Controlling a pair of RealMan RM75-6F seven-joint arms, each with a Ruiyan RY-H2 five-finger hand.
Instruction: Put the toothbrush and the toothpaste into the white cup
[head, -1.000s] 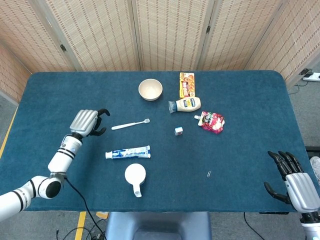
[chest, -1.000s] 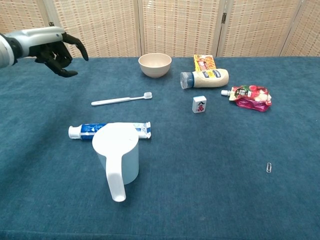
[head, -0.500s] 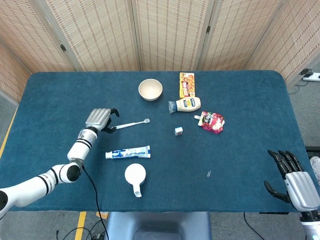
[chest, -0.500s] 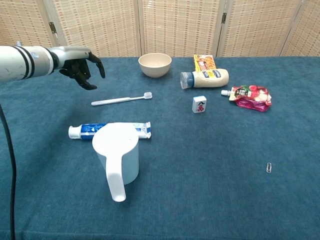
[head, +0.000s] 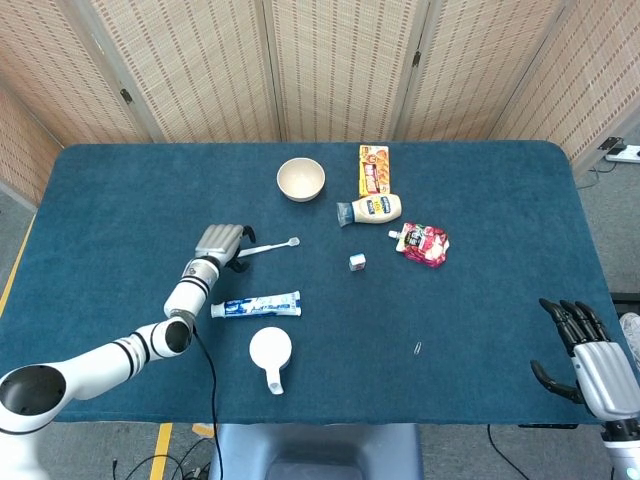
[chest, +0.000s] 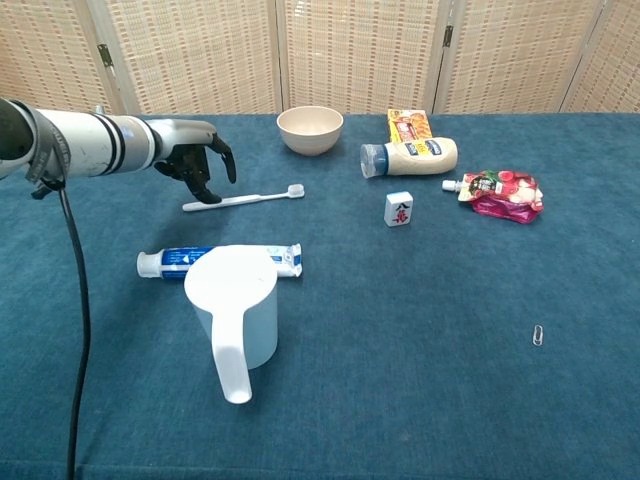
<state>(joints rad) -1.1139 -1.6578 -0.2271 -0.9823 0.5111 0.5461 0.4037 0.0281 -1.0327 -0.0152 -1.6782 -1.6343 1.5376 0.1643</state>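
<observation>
From the head view, the left hand (head: 222, 243) hangs over the handle end of the toothbrush (head: 268, 247), which lies well in from the desk's (head: 120, 190) left edge with its bristles pointing toward the right edge; the silver back of the hand covers the fingers here, so this view does not tell whether they touch the handle. The toothpaste (head: 256, 305) lies just nearer the front edge, and the white cup (head: 270, 351) stands nearer still, its handle toward the front. The right hand (head: 590, 362) shows only here, over the front right corner of the desk, fingers spread and holding nothing. Toward the back edge sit a beige bowl (head: 301, 179), a snack box (head: 373, 169), a mayonnaise bottle (head: 371, 209), a red pouch (head: 424, 243), a small tile (head: 357, 261), and a paperclip (head: 417, 348) near the front. The chest view shows the left hand (chest: 198, 165) from the side: its dark fingers (chest: 207, 177) curl downward, apart, just above the toothbrush (chest: 243, 199) handle, nothing gripped. The toothpaste (chest: 215, 260) runs behind the white cup (chest: 238, 315), with a clear gap between them.
</observation>
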